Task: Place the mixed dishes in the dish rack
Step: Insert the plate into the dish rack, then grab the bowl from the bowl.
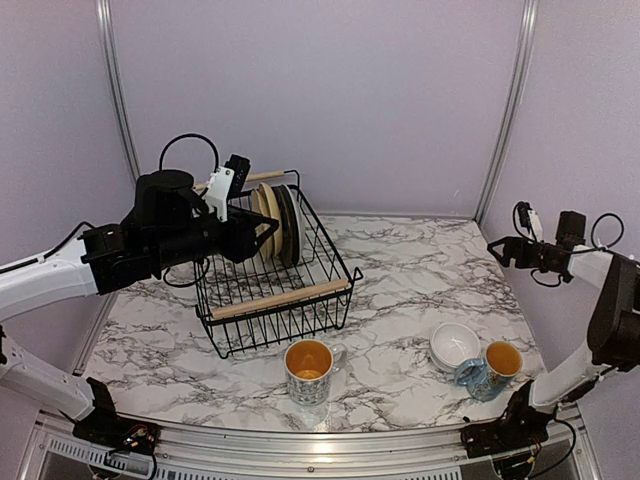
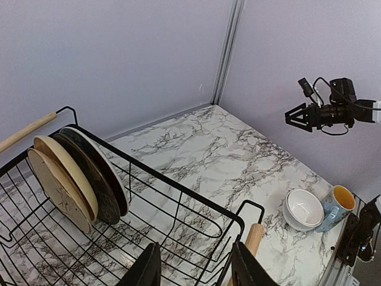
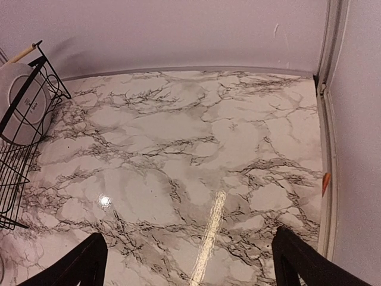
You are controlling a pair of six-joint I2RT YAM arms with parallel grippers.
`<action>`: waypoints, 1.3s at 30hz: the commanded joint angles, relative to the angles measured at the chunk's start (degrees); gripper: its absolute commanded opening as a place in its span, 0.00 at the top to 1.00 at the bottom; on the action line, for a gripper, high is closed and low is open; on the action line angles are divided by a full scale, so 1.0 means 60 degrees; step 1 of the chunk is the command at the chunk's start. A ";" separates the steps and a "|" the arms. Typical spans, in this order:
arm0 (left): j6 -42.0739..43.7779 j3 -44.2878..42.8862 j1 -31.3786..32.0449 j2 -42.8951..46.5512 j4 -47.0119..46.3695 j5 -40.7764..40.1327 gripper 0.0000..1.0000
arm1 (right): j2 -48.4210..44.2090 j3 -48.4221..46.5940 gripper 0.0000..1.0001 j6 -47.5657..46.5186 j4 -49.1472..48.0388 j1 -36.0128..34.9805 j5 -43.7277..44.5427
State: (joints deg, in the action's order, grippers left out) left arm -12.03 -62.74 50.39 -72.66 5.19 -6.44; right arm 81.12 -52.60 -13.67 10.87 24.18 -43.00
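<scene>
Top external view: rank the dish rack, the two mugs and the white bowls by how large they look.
1. Dish rack, by far the largest.
2. Centre mug and right mug look about alike; I would not rank them.
3. White bowls, slightly smaller than either mug.

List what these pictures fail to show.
Patterns on the plates: edge-on in the dish rack, partly behind the left arm, top view.
Number of white bowls: stacked, too small, top view.
</scene>
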 commanded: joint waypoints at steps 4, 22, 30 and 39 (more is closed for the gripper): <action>0.1276 -0.1123 0.1487 0.0361 0.2569 -0.0416 0.57 | -0.0846 -0.0298 0.11 -0.0435 0.0452 0.0129 -0.0906; 0.2079 -0.3210 0.4827 -0.2786 0.3969 -0.1909 0.59 | -0.0857 -0.0700 0.28 -0.6884 0.5968 -0.2334 0.1669; 0.1347 -0.3329 0.5147 -0.3780 0.3339 -0.2343 0.58 | -0.0439 0.0048 0.24 -0.7235 0.6177 -0.3363 0.3092; 0.0878 -0.3647 0.5127 -0.4039 0.3039 -0.3306 0.55 | 0.0053 0.0400 0.21 -0.7232 0.6320 -0.4432 0.3564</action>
State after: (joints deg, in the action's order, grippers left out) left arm -5.02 -82.26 80.97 -96.01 25.85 -22.85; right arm 80.14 -50.63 -56.66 47.62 0.64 -24.23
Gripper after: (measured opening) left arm 0.451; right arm 0.785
